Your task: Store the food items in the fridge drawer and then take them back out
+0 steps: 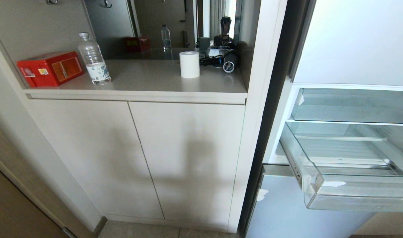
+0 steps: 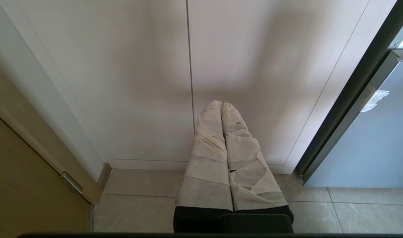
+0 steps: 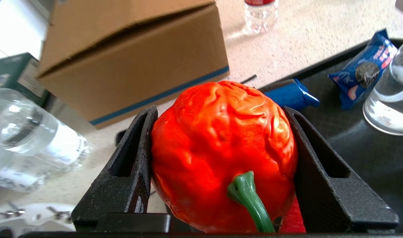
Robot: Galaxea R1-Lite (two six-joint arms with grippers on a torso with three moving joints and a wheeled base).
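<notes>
Right claw (image 3: pixel 221 158) is gripping the orange-red fruit (image 3: pixel 221 148) above the black tray (image 3: pixel 353 138); fridge drawer (image 1: pixel 353 195) is lying open elsewhere; left claw (image 2: pixel 221 109) clenched.

You've got a beige cabinet (image 1: pixel 135 158) w/ two doors, countertop (image 1: pixel 148 79) above, mirror (image 1: pixel 161 23) behind it. Pale tile floor (image 2: pixel 141 208), wooden door (image 2: pixel 22 185) at left. Fridge (image 1: pixel 353 43) stands open at right. Soft daylight, shadow on cabinet doors.
</notes>
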